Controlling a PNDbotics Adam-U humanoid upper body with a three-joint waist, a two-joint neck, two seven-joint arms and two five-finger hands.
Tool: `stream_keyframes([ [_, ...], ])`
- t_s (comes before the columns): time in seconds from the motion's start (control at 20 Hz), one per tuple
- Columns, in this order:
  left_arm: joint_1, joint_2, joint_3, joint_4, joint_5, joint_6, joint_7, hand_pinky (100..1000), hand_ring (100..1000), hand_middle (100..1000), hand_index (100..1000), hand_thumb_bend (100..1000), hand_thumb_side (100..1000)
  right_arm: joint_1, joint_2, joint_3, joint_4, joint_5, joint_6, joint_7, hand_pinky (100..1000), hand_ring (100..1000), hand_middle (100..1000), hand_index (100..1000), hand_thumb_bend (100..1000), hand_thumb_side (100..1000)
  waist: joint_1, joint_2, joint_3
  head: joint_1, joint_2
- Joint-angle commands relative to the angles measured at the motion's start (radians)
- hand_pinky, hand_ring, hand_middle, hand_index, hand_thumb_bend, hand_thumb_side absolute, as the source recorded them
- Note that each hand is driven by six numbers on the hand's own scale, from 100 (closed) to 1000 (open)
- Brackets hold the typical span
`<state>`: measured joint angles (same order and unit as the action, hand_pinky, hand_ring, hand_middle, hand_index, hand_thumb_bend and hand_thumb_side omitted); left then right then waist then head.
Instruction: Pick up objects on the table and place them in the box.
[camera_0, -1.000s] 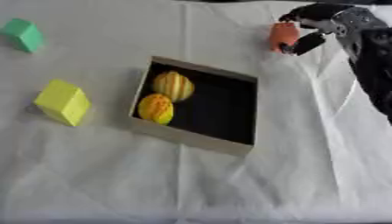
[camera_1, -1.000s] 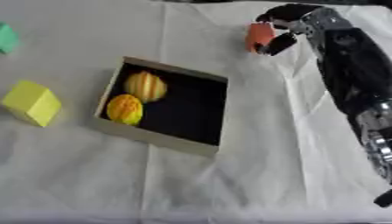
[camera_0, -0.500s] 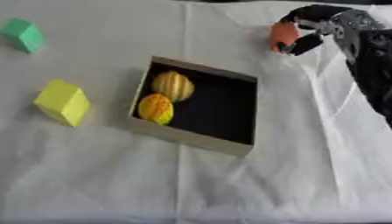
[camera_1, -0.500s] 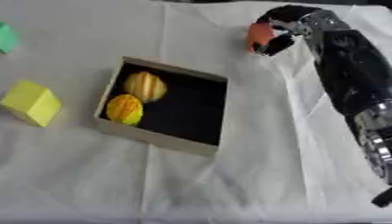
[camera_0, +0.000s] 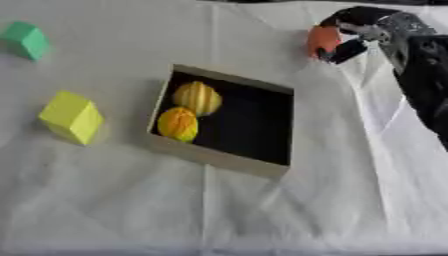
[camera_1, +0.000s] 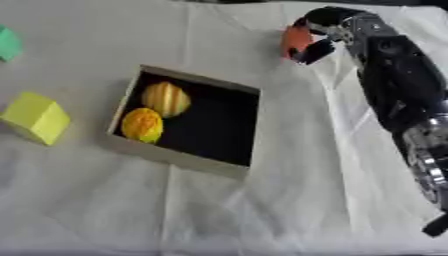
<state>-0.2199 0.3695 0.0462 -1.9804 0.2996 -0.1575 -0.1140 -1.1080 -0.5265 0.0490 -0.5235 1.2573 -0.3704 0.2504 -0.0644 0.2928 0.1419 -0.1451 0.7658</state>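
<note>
An open cardboard box (camera_0: 218, 155) with a black inside lies mid-table, holding a striped yellow fruit (camera_0: 197, 98) and an orange-yellow fruit (camera_0: 178, 124) at its left end. My right hand (camera_0: 360, 30) is at the far right, beyond the box's far right corner, its fingers curled round a small orange object (camera_0: 321, 40). A yellow block (camera_0: 72, 116) stands left of the box. A green block (camera_0: 26, 40) sits at the far left. My left hand shows in neither view.
A wrinkled white cloth (camera_0: 219, 215) covers the table. My right arm (camera_1: 398, 95) runs down the right side of the view.
My right hand at the orange object has moved down a little. The fruits and blocks have stayed put.
</note>
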Motion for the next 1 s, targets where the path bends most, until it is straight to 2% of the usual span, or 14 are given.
stream_keyframes([
  [0.05, -0.007, 0.011, 0.004, -0.02, -0.002, 0.001, -0.002, 875, 819, 737, 812, 100, 568, -0.012, -0.017, -0.005, -0.025, -0.032, 0.008, -0.052, 597, 743, 619, 754, 100, 483, 0.006, -0.03, 0.001, -0.004, -0.001],
  [0.3, -0.005, 0.009, 0.004, -0.02, -0.001, 0.003, -0.003, 875, 820, 738, 812, 100, 568, -0.01, -0.019, 0.002, -0.059, -0.066, 0.015, -0.134, 516, 654, 572, 711, 100, 376, 0.004, -0.036, 0.001, -0.004, 0.001],
  [0.55, -0.005, 0.008, 0.004, -0.02, -0.002, 0.006, -0.004, 876, 821, 738, 812, 100, 568, -0.002, -0.027, 0.008, -0.105, -0.114, 0.015, -0.154, 481, 625, 554, 695, 100, 289, 0.002, -0.041, 0.001, -0.001, 0.002],
  [0.8, -0.007, 0.012, 0.004, -0.02, -0.003, 0.006, -0.003, 876, 821, 739, 812, 100, 569, 0.012, -0.051, 0.027, -0.228, -0.186, 0.007, -0.108, 470, 614, 547, 681, 100, 266, 0.0, -0.048, 0.001, 0.004, 0.004],
  [1.0, -0.006, 0.021, 0.004, -0.02, -0.004, 0.005, -0.002, 876, 822, 740, 812, 100, 571, 0.029, -0.088, 0.079, -0.393, -0.31, -0.048, 0.007, 508, 624, 554, 680, 100, 264, -0.002, -0.055, -0.007, 0.011, 0.004],
])
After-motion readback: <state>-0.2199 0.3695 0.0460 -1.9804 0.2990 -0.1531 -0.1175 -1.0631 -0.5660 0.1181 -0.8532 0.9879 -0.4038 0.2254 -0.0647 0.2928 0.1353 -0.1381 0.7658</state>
